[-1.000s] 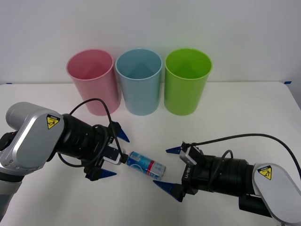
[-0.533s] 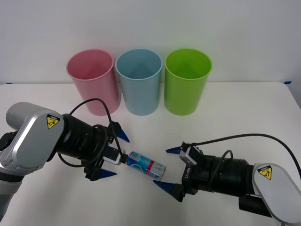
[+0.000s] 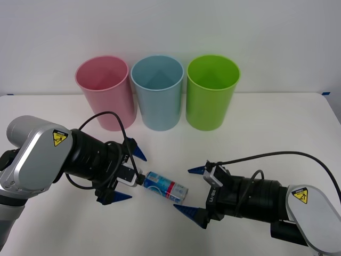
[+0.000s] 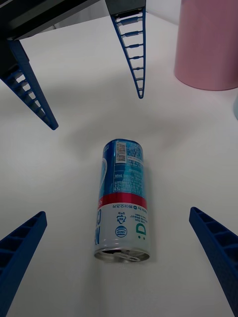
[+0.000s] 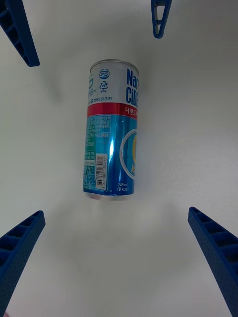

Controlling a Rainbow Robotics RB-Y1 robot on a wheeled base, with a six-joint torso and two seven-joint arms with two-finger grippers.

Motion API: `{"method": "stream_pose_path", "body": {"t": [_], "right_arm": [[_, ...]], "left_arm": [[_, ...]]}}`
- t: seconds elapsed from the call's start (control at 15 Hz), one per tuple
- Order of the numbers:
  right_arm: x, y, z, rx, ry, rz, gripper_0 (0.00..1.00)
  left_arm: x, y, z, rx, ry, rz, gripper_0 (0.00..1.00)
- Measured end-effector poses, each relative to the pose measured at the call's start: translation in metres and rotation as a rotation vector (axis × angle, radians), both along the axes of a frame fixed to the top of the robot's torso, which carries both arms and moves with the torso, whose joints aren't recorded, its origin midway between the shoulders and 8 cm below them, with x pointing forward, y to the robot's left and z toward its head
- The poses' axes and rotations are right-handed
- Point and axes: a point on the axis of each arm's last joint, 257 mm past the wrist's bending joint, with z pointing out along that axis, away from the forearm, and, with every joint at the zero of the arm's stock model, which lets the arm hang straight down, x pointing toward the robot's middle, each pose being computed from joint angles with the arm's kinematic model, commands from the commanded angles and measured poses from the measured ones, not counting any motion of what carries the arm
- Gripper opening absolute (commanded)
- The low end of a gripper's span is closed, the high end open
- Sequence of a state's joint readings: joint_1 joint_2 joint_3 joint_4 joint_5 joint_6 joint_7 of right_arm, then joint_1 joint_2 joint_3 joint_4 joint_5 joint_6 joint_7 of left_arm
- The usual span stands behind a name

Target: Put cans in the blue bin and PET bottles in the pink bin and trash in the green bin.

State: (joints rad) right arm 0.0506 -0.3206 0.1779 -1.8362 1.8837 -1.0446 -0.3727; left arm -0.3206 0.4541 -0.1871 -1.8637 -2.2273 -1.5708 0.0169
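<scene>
Your small blue-and-white drink can with silver ends (image 3: 165, 188) lies on its side on the white bench (image 3: 277, 128), between the two pincers, its long axis running from one to the other. The left pincer (image 3: 128, 173), blue ribbed fingers spread apart, sits just beside one can end and looks the nearer. The right pincer (image 3: 195, 197), also spread, faces the other end. Both would meet the can end-on, but you wouldn't need to turn a wrist to close across its round side.
</scene>
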Motion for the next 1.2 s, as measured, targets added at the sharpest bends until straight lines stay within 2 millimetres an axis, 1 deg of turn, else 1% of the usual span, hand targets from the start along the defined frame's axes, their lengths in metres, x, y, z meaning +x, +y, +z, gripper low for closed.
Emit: {"method": "stream_pose_path", "body": {"t": [0.4,0.47,0.53,0.6,0.73,1.0,1.2], "right_arm": [[0.0,0.0,0.0,0.0,0.0,0.0,1.0],[0.0,0.0,0.0,0.0,0.0,0.0,1.0],[0.0,0.0,0.0,0.0,0.0,0.0,1.0],[0.0,0.0,0.0,0.0,0.0,0.0,1.0],[0.0,0.0,0.0,0.0,0.0,0.0,1.0],[0.0,0.0,0.0,0.0,0.0,0.0,1.0],[0.0,0.0,0.0,0.0,0.0,0.0,1.0]], "left_arm": [[0.0,0.0,0.0,0.0,0.0,0.0,1.0],[0.002,0.004,0.0,0.007,-0.002,0.007,1.0],[0.007,0.013,0.0,0.025,-0.01,0.022,1.0],[0.011,0.018,0.003,0.039,-0.022,0.027,1.0],[0.014,0.019,0.007,0.041,-0.029,0.027,1.0],[0.008,0.022,0.011,0.017,-0.003,0.024,1.0],[0.001,0.03,0.011,0.004,0.033,0.035,1.0]]}}
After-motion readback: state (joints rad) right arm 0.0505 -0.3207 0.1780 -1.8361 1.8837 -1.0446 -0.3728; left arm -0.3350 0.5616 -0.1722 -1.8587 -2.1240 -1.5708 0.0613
